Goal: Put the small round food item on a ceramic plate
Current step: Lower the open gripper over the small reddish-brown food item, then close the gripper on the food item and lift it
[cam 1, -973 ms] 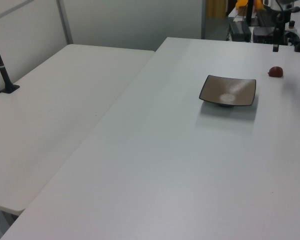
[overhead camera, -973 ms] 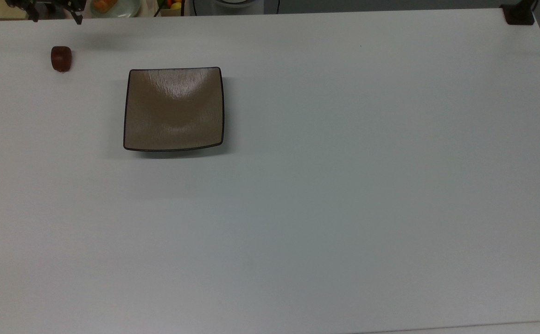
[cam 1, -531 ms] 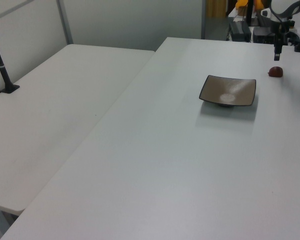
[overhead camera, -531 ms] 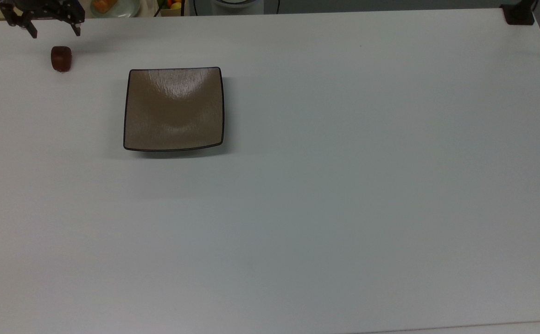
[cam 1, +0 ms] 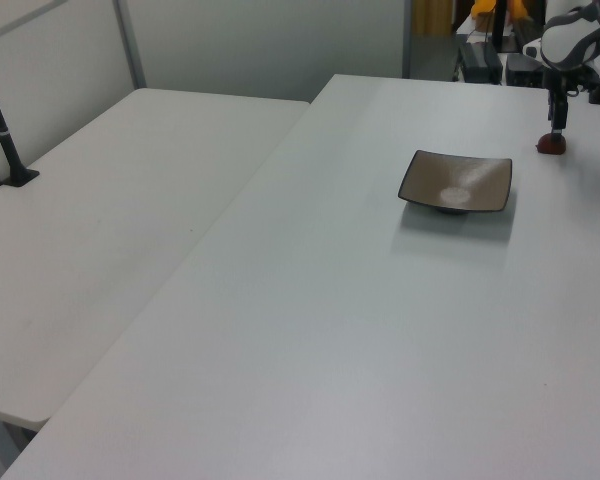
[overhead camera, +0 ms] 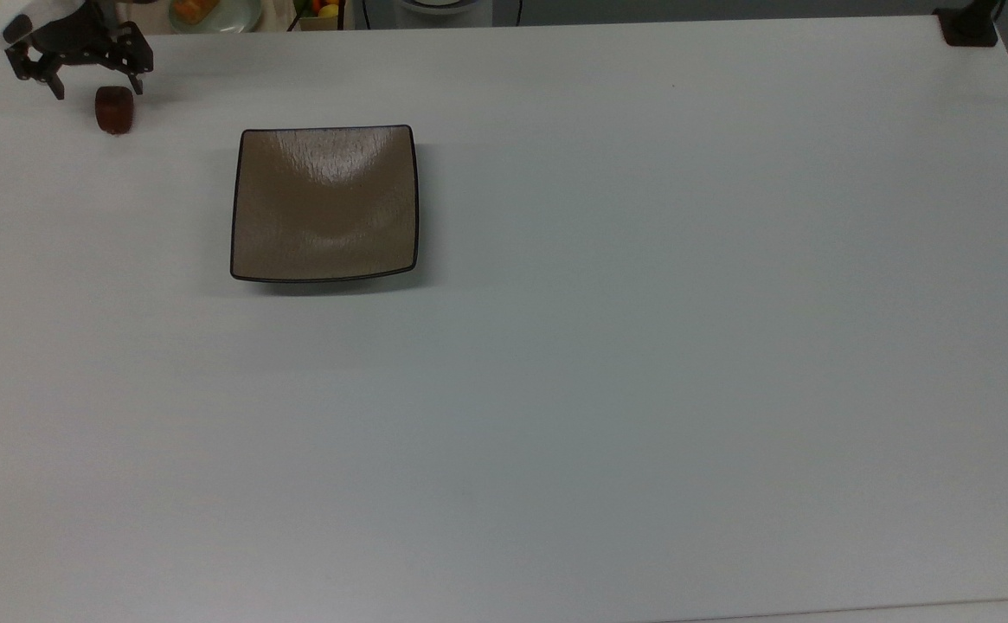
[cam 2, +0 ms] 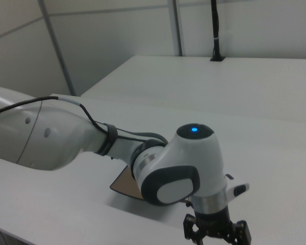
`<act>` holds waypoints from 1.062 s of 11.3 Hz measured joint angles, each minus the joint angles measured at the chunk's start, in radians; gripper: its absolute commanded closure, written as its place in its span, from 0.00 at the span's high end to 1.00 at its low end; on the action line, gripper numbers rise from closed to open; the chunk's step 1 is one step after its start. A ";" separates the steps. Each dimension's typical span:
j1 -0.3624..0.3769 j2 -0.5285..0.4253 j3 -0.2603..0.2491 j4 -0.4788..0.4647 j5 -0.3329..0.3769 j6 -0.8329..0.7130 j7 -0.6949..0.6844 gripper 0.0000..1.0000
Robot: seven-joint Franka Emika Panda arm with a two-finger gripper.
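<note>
The small dark reddish-brown rounded food lump (overhead camera: 114, 110) lies ungrasped near the white bench's (overhead camera: 642, 346) far left corner in the top view, apart from the empty square tan-brown ceramic plate (overhead camera: 324, 204), while the black gripper (overhead camera: 93, 88) hovers over it spread wide.

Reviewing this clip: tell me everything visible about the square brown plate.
The ceramic plate is square, glossy tan-brown, with a thin dark rim and upturned corners; light glints off its shallow middle. It sits flat and empty on the white table, casting a soft shadow along its lower edge in the top view. Nothing touches it. The small round food item lies apart, toward the top view's upper left, with the open gripper poised over it.
</note>
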 measured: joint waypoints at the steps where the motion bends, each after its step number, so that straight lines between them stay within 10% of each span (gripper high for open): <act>1: -0.004 0.007 0.000 -0.013 0.000 0.019 -0.005 1.00; 6: -0.007 0.032 0.000 -0.027 0.000 0.044 -0.008 0.26; 12: -0.006 0.028 0.000 -0.026 0.000 0.036 -0.008 0.09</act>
